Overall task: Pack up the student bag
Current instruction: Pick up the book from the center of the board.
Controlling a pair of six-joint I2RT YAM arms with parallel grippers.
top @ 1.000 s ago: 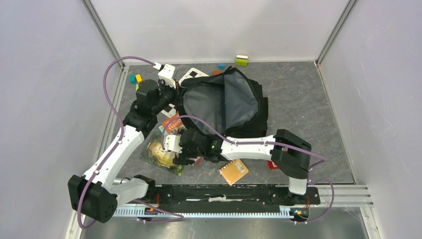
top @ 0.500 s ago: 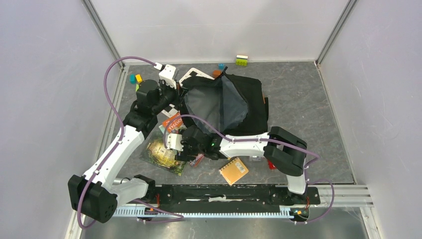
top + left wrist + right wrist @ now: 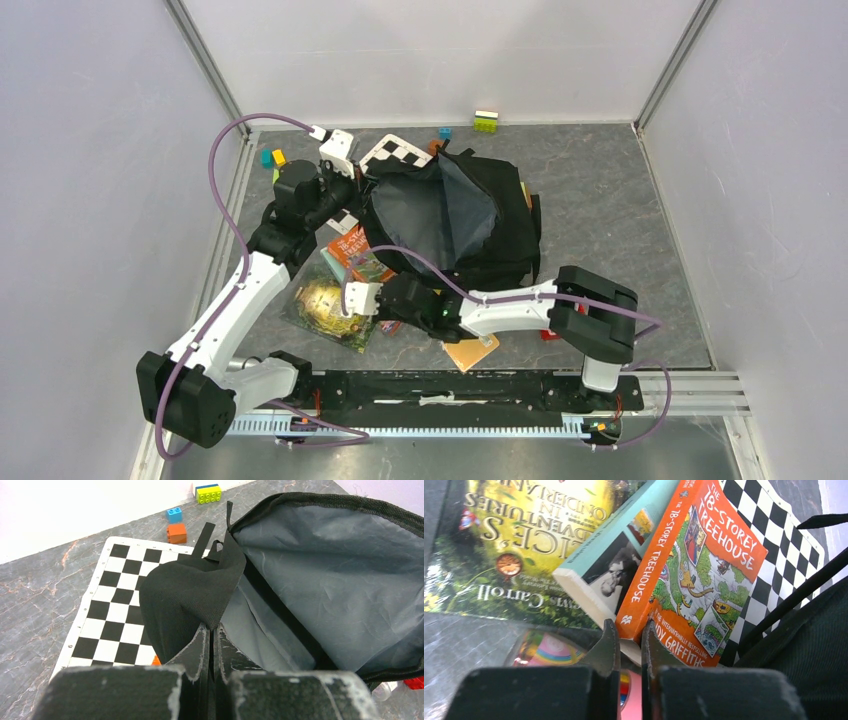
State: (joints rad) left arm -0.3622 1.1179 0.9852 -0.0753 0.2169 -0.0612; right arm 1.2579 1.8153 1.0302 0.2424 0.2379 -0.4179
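The student bag (image 3: 505, 215) lies open at the far middle of the grey marbled worktop (image 3: 620, 200), its grey lining turned up. The left fingers (image 3: 205, 640) are pressed together on a fold of the bag's black rim, holding the mouth open on its left side. Beneath that rim lies a black-and-white chessboard (image 3: 115, 610), with a blue block (image 3: 174, 515), an orange block (image 3: 176, 532) and a green block (image 3: 209, 492) beyond it by the far wall.

Nearer, left of the bag, the right fingers (image 3: 610, 642) stand narrow, closed on the near corner of an orange paperback (image 3: 694, 575) titled "The 18-Storey Treehouse", with "Andy Griffiths" on its cover. It leans on a teal book (image 3: 619, 560). Under both lies a green book (image 3: 524, 540) reading "Adventures in" and "Carroll". A rainbow-striped pink item (image 3: 551, 652), too blurred to name, sits just beside the fingers.
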